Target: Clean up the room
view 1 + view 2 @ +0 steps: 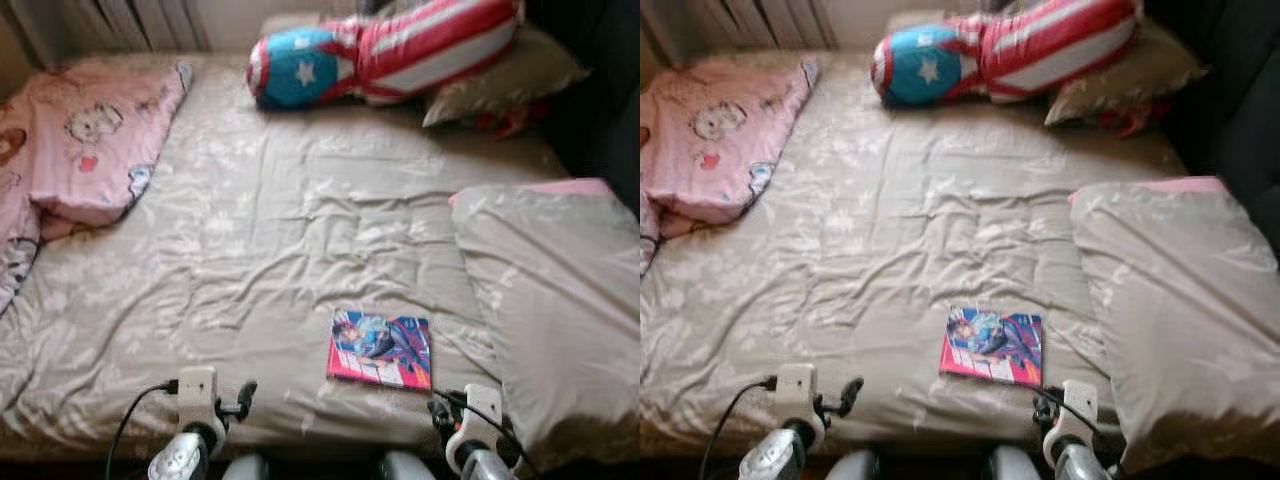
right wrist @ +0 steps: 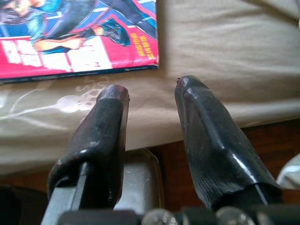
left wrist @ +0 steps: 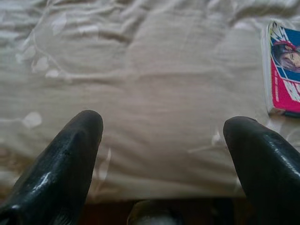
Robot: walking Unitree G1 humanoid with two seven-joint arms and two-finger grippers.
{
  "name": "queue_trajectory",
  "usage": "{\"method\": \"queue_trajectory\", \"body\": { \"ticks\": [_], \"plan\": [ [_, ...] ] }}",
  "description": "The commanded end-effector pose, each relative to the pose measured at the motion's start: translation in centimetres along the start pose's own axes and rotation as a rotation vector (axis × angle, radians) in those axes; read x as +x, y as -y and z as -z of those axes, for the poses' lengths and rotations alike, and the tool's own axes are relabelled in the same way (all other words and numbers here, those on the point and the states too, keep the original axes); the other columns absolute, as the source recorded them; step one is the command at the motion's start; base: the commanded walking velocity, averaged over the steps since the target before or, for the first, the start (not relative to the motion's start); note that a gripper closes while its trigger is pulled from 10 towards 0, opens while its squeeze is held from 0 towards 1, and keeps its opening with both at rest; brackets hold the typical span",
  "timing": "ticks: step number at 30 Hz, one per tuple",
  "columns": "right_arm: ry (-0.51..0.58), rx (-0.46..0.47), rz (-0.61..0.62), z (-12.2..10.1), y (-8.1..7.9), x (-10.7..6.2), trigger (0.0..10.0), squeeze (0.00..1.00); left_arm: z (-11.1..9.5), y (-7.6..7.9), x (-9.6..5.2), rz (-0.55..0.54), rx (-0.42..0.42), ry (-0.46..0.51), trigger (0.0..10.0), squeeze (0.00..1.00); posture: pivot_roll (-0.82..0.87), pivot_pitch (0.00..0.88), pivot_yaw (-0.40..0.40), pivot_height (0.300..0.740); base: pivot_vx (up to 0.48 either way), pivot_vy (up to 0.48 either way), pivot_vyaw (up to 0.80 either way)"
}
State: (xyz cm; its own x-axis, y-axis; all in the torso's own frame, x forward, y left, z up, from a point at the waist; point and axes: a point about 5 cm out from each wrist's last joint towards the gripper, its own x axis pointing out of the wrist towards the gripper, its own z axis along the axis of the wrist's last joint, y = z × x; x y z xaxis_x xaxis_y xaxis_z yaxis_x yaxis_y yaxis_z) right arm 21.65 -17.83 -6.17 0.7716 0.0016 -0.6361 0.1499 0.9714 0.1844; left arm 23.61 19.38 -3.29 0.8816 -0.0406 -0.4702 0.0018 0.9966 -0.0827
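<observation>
One book [image 1: 380, 349] flat on bed [image 1: 270, 250]; left gripper [image 3: 161, 126] wide open beside book, right gripper [image 2: 150, 91] narrowly open just short of book

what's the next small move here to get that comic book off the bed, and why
Probably ease the right gripper forward toward the comic book. Its fingers are open and empty just short of the book's near edge, which lies flat on the bed. The left gripper, also open, sits farther off to the side.
</observation>
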Motion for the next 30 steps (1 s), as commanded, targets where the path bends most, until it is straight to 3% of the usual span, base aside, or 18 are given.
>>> {"method": "queue_trajectory", "body": {
  "ticks": [1, 13, 15, 21, 30],
  "plan": [
    [-0.065, -0.055, -0.007, 1.2, -0.1, -0.3, 10.0, 0.00, 1.0, -0.6, -0.3, -0.027, 0.002, -0.051, 10.0, 0.00, -0.07, 0.019, -0.027, 0.737, 0.000, 0.000, 0.00],
    [-0.136, -0.079, 0.002, 2.6, -0.5, -0.6, 10.0, 0.00, 5.6, -2.0, -2.3, -0.081, 0.041, -0.329, 10.0, 0.00, -0.04, 0.000, -0.038, 0.740, 0.000, 0.000, 0.00],
    [-0.182, -0.129, -0.009, 3.6, -0.4, -1.0, 10.0, 0.00, 6.3, -2.2, -2.7, -0.084, 0.090, -0.380, 10.0, 0.00, -0.05, 0.000, -0.031, 0.740, 0.000, 0.000, 0.00],
    [-0.203, -0.136, 0.014, 4.5, 0.4, -1.5, 10.0, 0.00, 6.5, -2.3, -2.8, -0.119, 0.063, -0.389, 10.0, 0.00, -0.06, 0.000, -0.022, 0.740, 0.000, 0.000, 0.08],
    [-0.232, -0.132, 0.035, 5.3, 1.2, -2.0, 10.0, 0.00, 6.7, -2.0, -2.8, -0.106, 0.086, -0.402, 10.0, 0.00, -0.07, 0.000, -0.023, 0.740, 0.000, 0.000, 0.80]
  ]
}}
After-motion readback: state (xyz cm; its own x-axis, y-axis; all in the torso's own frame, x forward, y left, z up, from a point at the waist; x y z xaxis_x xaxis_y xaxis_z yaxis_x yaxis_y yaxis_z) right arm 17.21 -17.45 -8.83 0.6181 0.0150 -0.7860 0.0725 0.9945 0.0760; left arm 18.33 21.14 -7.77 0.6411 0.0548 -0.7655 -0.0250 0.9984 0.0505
